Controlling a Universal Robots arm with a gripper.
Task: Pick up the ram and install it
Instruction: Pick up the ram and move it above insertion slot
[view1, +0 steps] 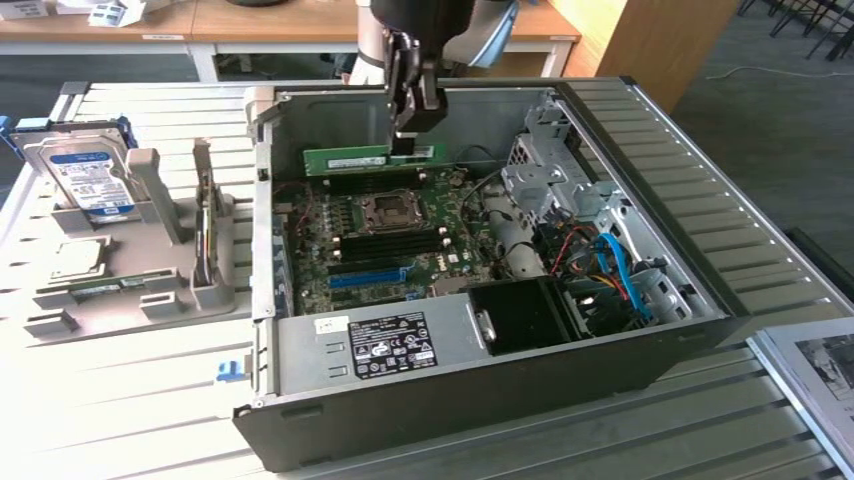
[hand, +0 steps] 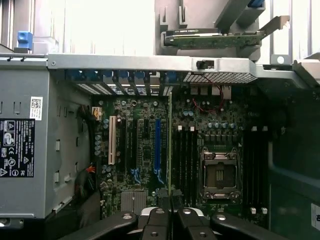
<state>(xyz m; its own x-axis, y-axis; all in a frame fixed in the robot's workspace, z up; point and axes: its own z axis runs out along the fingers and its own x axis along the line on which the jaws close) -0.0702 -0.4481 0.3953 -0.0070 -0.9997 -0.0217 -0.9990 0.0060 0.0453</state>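
Gripper (view1: 412, 148), jaws nearly closed on the ram's top edge, off-centre, is holding the green stick on edge inside the open computer case (view1: 667, 230). From the exterior view's left: hard drive (view1: 83, 175) standing well apart; ram hanging above the memory slots (view1: 367, 184) beside the CPU socket (view1: 390, 208). Clean seating is likely demanding a stick parallel to one slot, ends level.
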